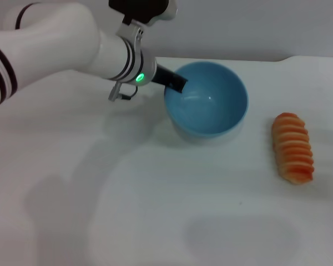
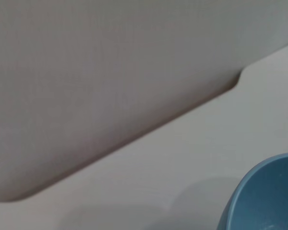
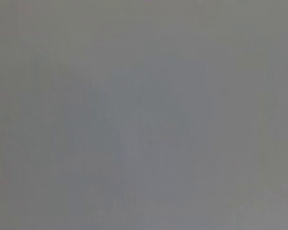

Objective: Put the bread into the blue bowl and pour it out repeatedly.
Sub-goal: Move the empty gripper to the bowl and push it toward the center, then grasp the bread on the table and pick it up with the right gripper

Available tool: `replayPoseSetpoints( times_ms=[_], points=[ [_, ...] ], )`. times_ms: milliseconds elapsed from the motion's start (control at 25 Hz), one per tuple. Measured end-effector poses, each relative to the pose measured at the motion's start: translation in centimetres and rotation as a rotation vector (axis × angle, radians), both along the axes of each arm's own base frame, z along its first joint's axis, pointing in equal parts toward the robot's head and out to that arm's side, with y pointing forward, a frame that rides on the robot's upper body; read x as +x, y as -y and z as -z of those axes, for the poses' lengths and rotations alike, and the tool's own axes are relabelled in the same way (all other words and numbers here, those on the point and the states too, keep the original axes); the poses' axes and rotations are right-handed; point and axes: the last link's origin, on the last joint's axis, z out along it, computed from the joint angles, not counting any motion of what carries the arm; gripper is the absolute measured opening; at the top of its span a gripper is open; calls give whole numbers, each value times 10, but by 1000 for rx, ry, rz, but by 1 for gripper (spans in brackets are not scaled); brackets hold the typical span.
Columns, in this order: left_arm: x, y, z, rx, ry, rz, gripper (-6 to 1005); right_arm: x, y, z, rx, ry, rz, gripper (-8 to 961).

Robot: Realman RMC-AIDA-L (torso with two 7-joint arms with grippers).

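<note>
one arm at work: my left arm (image 1: 55, 50) reaches in from the left over the white table (image 1: 155, 210), a green light glowing at its wrist.
left gripper (image 1: 176, 82): my dark fingertip rests on the near-left rim of the blue bowl (image 1: 211, 105); it seems to pinch that rim, though i cannot tell for sure how narrow the jaws are.
blue bowl: tilted, its mouth turned toward the camera, nothing inside; its edge also shows in my left wrist view (image 2: 264, 196).
bread (image 1: 292, 147): lying on the table to the right of the bowl, well apart from it.
right gripper: out of sight; my right wrist view is plain grey.
</note>
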Motion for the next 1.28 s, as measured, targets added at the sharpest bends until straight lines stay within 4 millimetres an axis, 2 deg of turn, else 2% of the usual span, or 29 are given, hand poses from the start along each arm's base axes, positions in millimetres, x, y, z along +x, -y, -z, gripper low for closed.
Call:
replayPoseSetpoints(
  times_ms=[160, 320, 440, 640, 800, 960, 1280],
  points=[
    [9, -6, -3, 27, -5, 7, -1, -7, -12, -4, -30, 32, -38, 592],
    [10, -9, -5, 43, -8, 11, -1, -15, -38, -11, -148, -12, -52, 590],
    [7, -11, -8, 62, 9, -7, -1, -27, -62, -27, -274, -12, -40, 588],
    [1, -12, -11, 85, 31, -26, -1, -55, -79, -64, -477, -91, 53, 585],
    [0, -12, -11, 95, 34, -30, -2, -63, -81, -69, -616, -111, 145, 583],
    [1, -14, -12, 103, 42, -32, -2, -66, -77, -65, -775, -167, 288, 581],
    [1, -13, -11, 99, 34, -25, -1, -59, -59, -36, -887, -202, 358, 577]
  ],
)
